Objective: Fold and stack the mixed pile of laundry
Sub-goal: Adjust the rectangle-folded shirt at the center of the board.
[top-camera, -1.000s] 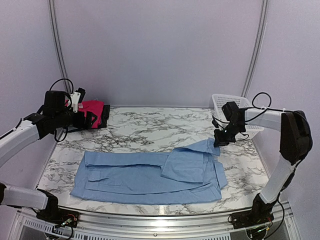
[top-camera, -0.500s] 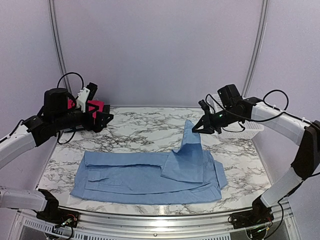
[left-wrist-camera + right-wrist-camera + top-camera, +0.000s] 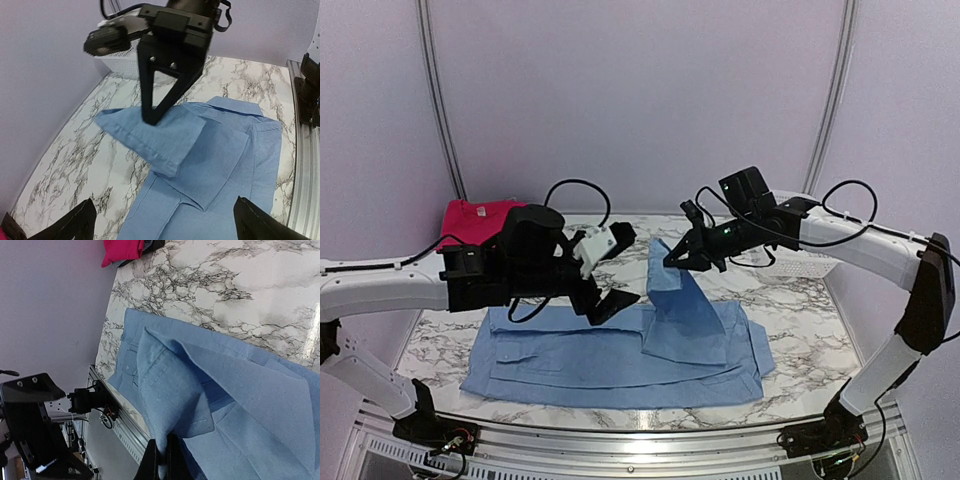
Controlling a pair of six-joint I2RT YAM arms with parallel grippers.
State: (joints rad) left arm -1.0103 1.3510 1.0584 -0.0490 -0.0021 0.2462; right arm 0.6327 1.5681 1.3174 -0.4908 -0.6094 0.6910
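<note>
The light blue collared shirt (image 3: 610, 355) lies spread flat across the lower centre of the frame on the marble table (image 3: 800, 330), one side already turned in. Its sleeve (image 3: 672, 295) is lifted in a peak at centre. The right gripper (image 3: 672, 262) has its fingers pinched together on the sleeve's edge, and the right wrist view shows the cloth nipped between the fingertips. The left gripper (image 3: 620, 270) hangs just left of that peak with its fingers spread wide, holding nothing. A pink-red T-shirt (image 3: 475, 215) sits at the upper left against the back wall. A white basket (image 3: 810, 265) is partly hidden behind the right arm at right.

The step in hand appears to be folding the sleeve inward across the shirt's body. The next move likely calls for handing the sleeve over to the left gripper, the right one opening and letting go.

Half a second earlier the left arm was back at the upper left by the T-shirt; it has since swung to centre. The right gripper has carried the sleeve further left.
</note>
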